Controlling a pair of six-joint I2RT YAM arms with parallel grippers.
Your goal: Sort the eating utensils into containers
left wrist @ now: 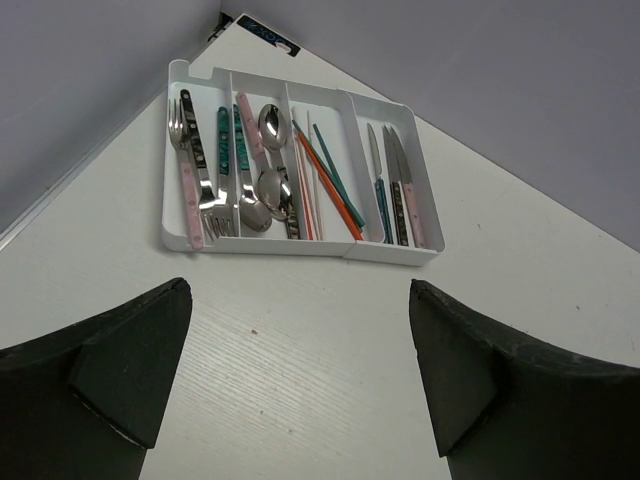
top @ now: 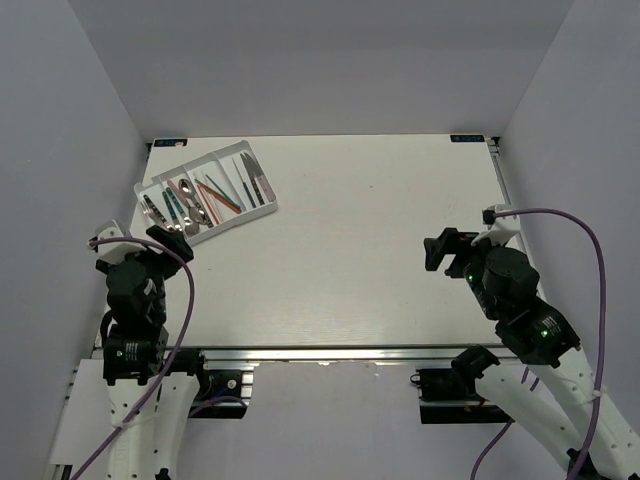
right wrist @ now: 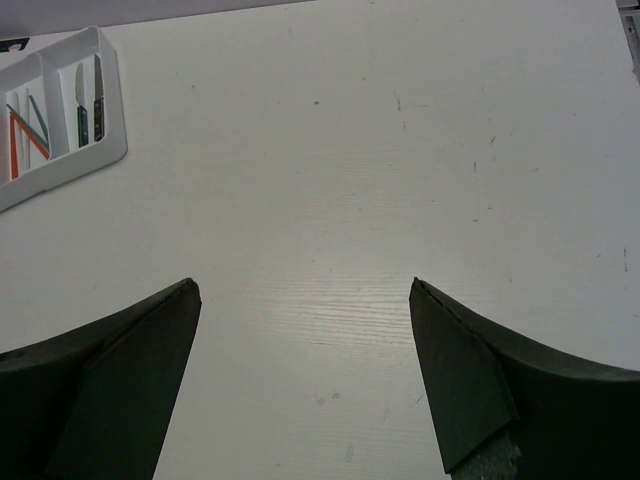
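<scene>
The white cutlery tray (top: 258, 208) lies at the back left of the table; it also shows in the left wrist view (left wrist: 172, 150) and partly in the right wrist view (right wrist: 110, 120). Its compartments hold forks (left wrist: 190, 160), spoons (left wrist: 268, 150), orange, teal and pink chopsticks (left wrist: 325, 185) and knives (left wrist: 398, 185). I see no utensil on the table outside the tray. My left gripper (top: 170, 240) (left wrist: 300, 330) is open and empty just in front of the tray. My right gripper (top: 445, 252) (right wrist: 305, 330) is open and empty over bare table at the right.
Grey walls enclose the table on the left, back and right. A metal rail (top: 330, 353) runs along the near edge between the arm bases. A purple cable (top: 600, 290) loops off the right arm.
</scene>
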